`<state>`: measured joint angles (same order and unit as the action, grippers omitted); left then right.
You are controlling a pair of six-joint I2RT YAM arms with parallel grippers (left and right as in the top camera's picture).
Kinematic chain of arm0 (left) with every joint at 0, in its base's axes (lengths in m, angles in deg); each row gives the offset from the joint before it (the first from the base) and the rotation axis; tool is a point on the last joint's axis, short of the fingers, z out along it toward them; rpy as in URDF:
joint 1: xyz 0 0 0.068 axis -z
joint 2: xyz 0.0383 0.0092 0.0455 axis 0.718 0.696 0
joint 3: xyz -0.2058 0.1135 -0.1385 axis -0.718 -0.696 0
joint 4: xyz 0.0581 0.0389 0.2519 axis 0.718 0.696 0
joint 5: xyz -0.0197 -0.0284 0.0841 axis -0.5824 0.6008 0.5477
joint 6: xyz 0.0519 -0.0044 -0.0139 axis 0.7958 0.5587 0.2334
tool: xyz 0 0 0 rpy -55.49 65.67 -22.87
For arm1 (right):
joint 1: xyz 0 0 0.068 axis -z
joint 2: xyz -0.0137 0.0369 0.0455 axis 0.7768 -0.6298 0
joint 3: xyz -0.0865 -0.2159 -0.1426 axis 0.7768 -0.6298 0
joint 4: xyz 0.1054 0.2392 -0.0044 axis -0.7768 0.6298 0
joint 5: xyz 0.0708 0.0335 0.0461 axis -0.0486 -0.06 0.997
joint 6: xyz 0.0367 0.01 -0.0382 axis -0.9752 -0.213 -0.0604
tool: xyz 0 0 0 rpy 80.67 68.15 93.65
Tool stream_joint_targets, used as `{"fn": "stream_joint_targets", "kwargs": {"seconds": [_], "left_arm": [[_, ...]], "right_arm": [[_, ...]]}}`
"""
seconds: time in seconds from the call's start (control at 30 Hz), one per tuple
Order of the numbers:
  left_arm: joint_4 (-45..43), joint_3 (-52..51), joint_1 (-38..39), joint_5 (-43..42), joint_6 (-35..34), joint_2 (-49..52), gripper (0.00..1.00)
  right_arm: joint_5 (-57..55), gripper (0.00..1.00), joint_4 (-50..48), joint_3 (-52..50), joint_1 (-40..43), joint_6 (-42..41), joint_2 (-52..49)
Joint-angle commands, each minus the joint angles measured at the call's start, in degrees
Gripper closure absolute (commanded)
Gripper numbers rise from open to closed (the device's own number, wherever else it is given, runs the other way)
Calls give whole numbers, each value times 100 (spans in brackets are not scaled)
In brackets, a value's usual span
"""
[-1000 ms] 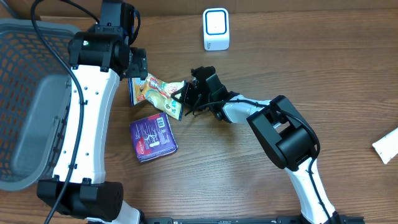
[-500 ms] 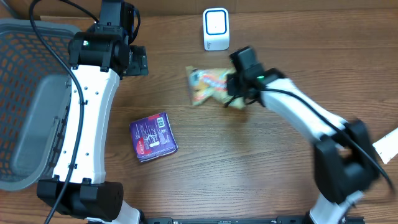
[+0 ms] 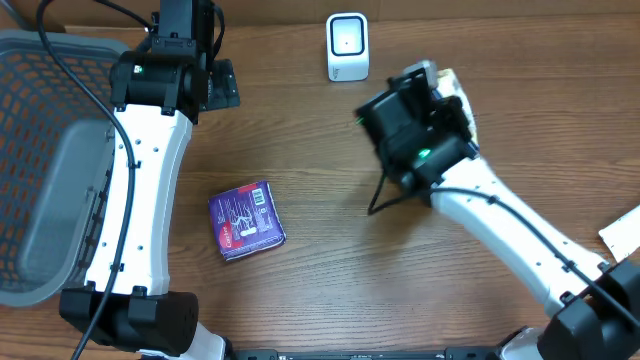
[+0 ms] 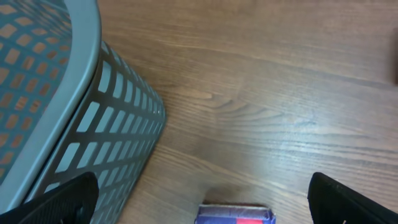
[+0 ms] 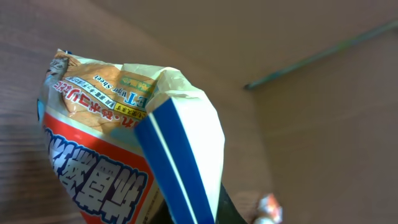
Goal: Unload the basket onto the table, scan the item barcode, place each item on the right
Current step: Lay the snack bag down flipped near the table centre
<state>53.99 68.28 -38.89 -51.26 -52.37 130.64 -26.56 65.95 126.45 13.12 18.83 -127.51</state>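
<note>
**Right end effector** [image 3: 432, 92]: closed tight on the snack packet [image 5: 106, 143]. In the wrist view the pinch sits at one end of the packet, and the printed face and a blue-and-white folded edge fill the frame. No barcode shows on that face. Where the code lies cannot be told.

**Task item:** the packet is held clear of the desk [image 3: 300, 290], at the back right. It is mostly hidden under the wrist in the overhead view, with only a pale edge showing.

**Scanner** [image 3: 347, 46]: this white unit stands at the back edge and is judged to be the reader. The packet is off to its right and apart from it, not in front of its window.

**Left end effector** [image 3: 222, 85]: jaws wide and empty. It hangs beside the grey basket [image 3: 30, 60], above the purple packet [image 3: 247, 220] lying flat on the desk.

**Progress:**
- Pick-up is judged complete and the grip looks secure.
- Presentation is outstanding: the packet must be brought in front of the reader with the barcode side facing it.
- No sign of a read is visible.
- The purple packet is untouched.
</note>
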Motion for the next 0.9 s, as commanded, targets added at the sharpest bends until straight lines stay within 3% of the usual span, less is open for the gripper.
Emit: {"fn": "stream_joint_targets", "kwargs": {"seconds": [0.0, 0.13, 0.33, 0.47, 0.6, 0.73, 0.77, 0.8, 0.83, 0.87], "left_arm": [[-52, 107, -39, -15, -146, -9, 0], [-59, 107, -39, -13, -184, 0, 0], [-61, 107, -39, -13, -184, 0, 0], [-57, 107, -39, -13, -181, 0, 0], [-22, 107, -39, -11, -181, 0, 0], [-15, 107, -39, -13, -181, 0, 0], [-15, 107, -39, -13, -181, 0, 0], [-15, 107, -39, -13, -181, 0, 0], [-11, 107, -39, -13, -181, 0, 0], [-7, 107, -39, -13, -181, 0, 0]], "right_arm": [[-1062, 96, 35, -251, -404, 9, 22], [-752, 96, 498, -702, -863, -13, -70], [-507, 96, 76, -1626, -1687, 26, -581], [-260, 96, 74, -1698, -2479, 26, -1132], [686, 94, 319, -1698, -3447, -22, -1532], [1624, 46, 411, -1696, -4266, -485, -1641], [1908, 31, 420, -1668, -4439, -658, -1641], [2111, 8, 439, -1641, -4546, -828, -1641], [2356, 0, 485, -1596, -4666, -1141, -1641], [2546, 0, 588, -1526, -4739, -1495, -1641]]}}
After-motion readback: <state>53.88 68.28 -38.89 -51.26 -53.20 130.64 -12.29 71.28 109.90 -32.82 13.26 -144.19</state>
